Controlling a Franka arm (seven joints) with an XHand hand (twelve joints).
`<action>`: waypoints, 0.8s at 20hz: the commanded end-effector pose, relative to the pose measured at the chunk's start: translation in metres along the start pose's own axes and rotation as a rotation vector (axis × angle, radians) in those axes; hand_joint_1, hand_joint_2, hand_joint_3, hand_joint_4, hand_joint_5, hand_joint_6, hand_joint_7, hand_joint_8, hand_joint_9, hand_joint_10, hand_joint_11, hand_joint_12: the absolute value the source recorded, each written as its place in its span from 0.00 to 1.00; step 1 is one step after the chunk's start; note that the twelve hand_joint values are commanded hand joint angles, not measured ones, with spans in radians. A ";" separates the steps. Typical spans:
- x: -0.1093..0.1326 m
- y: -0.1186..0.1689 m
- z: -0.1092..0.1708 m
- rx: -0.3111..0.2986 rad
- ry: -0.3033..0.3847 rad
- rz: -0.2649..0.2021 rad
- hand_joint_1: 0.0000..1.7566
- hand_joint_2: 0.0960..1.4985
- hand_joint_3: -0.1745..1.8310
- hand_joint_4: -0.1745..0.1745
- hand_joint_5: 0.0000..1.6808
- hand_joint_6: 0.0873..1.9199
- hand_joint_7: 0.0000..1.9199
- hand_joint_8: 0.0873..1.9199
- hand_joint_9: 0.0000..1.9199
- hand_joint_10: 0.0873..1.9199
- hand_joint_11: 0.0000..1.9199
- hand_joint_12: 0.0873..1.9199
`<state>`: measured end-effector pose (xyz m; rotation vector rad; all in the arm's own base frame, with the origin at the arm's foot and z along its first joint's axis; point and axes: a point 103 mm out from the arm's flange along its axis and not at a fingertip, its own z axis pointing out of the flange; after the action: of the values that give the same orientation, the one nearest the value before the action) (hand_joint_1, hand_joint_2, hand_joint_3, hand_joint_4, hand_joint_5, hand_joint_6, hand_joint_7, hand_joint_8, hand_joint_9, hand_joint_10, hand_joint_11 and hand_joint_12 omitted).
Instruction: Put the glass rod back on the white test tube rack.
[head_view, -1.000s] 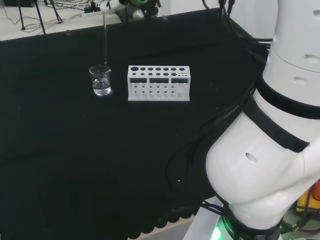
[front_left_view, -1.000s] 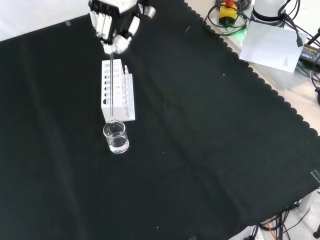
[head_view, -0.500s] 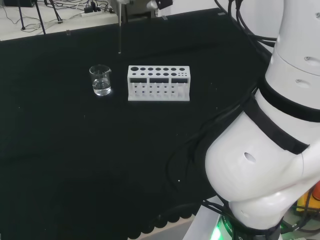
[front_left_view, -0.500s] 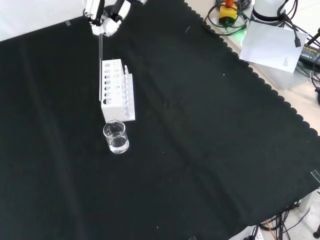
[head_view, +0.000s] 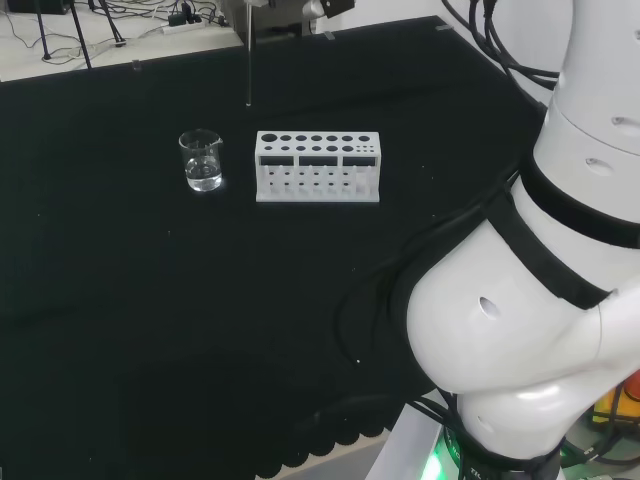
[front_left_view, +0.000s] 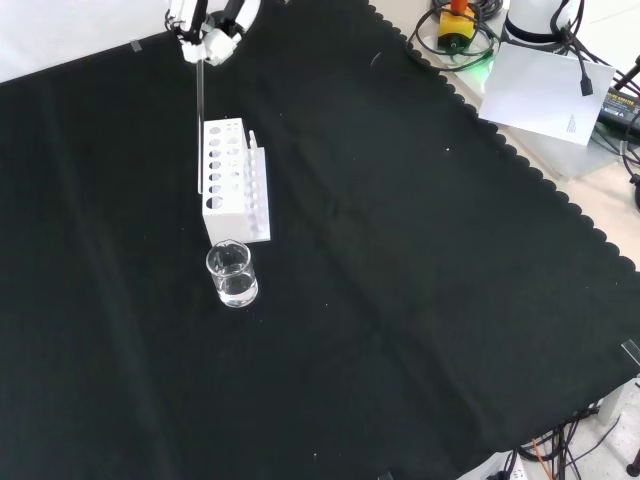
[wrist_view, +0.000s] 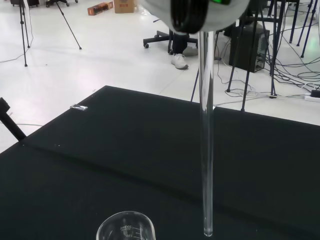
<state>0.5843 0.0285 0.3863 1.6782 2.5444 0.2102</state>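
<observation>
Holding the rod (front_left_view: 201, 105) by its top end, our hand (front_left_view: 210, 25) sits at the upper edge of the front view, fingers curled round the glass and pinching it. We see the rod hang upright from them, clear of the cloth (front_left_view: 400, 300) and touching nothing below.

From the front, its lower part hangs just outside the left side of the rack (front_left_view: 233, 178), though we cannot tell from that angle how high the tip stands above the holes. Our head view settles it better: there the rod (head_view: 248, 60) drops from the top edge and ends in the air above the cloth, a little left of and beyond the rack's (head_view: 318, 166) left end, between rack and beaker (head_view: 202, 160) in line but well above both.

We count the rack lying long-side on in the head view, holes up, with no tube in it that we can make out. Beside its left end in that view stands the beaker with a little clear liquid in the bottom; from the front the beaker (front_left_view: 231, 274) sits just below the rack's near end, apart from it.

Looking past the palm, our wrist camera shows the rod (wrist_view: 206, 130) running straight down, its rounded tip free in the air, with the beaker's rim (wrist_view: 124, 227) close by and lower.
</observation>
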 end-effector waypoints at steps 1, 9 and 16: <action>-0.050 -0.046 -0.016 -0.013 -0.033 0.102 0.74 0.56 0.27 0.00 0.69 0.19 0.58 0.58 0.91 0.37 0.87 0.31; -0.056 -0.063 -0.029 -0.035 -0.043 0.126 0.74 0.56 0.27 0.00 0.69 0.20 0.58 0.58 0.91 0.37 0.87 0.31; -0.055 -0.072 -0.028 -0.036 -0.038 0.125 0.74 0.56 0.27 0.00 0.69 0.20 0.58 0.59 0.91 0.37 0.87 0.31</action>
<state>0.5409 -0.0498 0.4034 1.8097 2.3969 0.2257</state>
